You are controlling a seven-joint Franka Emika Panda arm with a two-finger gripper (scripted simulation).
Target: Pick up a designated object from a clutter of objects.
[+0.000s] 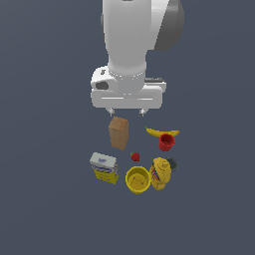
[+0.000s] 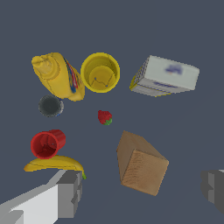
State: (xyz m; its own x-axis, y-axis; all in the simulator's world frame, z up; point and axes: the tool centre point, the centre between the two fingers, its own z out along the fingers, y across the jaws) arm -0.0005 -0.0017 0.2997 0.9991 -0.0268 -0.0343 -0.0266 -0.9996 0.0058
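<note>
While jaws gape empty, red cup (image 2: 47,144) touches banana (image 2: 54,163), seemingly tilted.

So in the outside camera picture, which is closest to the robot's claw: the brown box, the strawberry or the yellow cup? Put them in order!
Counting from the gripper in the exterior view:
1. Brown box: nearest, right under the fingers.
2. Strawberry: middle of the group, past the box.
3. Yellow cup: farthest, at the front edge of the group.
</note>
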